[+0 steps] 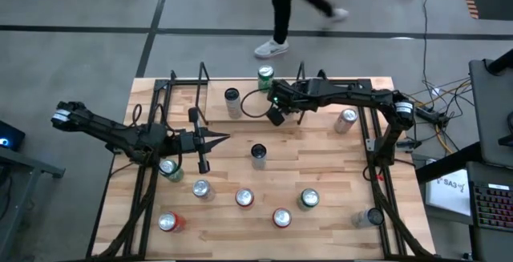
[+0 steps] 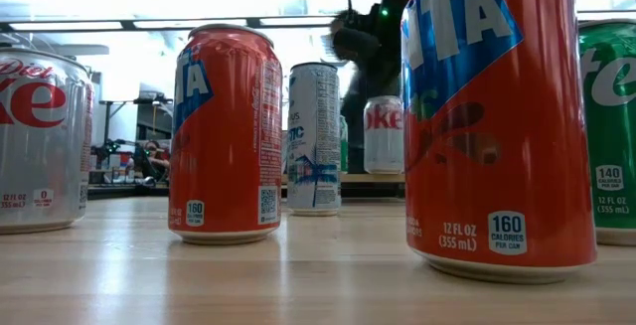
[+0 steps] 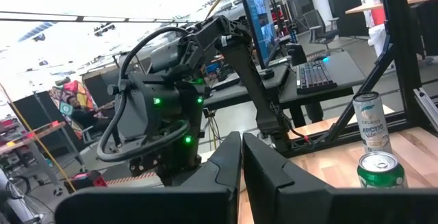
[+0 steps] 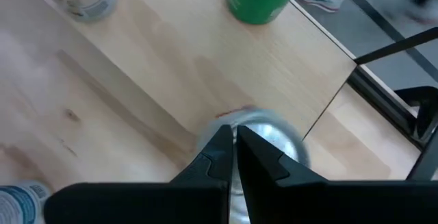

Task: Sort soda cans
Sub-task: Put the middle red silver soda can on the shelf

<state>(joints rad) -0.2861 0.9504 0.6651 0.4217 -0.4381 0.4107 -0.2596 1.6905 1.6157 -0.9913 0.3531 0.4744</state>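
Soda cans stand upright over the wooden table (image 1: 321,174). In the near half are red cans (image 1: 244,198), green cans (image 1: 309,199) and silver cans (image 1: 201,188). A white can (image 1: 258,151) is mid-table. A green can (image 1: 265,75) and a white can (image 1: 232,98) are at the far edge. My right gripper (image 4: 233,138) is shut and tipped down over the top of a silver can (image 4: 270,138), which the gripper hides in the high view. My left gripper (image 1: 223,139) is shut, held level above the table's left half, and holds nothing. My right gripper's shut fingertips (image 4: 222,142) stand over the silver can's top (image 4: 274,131), coming slanting down from the table's right. I cannot tell whether they touch it. The can stands upright on a raised wooden shelf.
A silver can (image 1: 346,118) stands by the right frame post, another (image 1: 370,216) at the near right. Black frame rails (image 1: 160,102) run along both table sides. A person (image 1: 292,14) walks past beyond the far edge. Bare wood lies between the mid-table can and the right rail.
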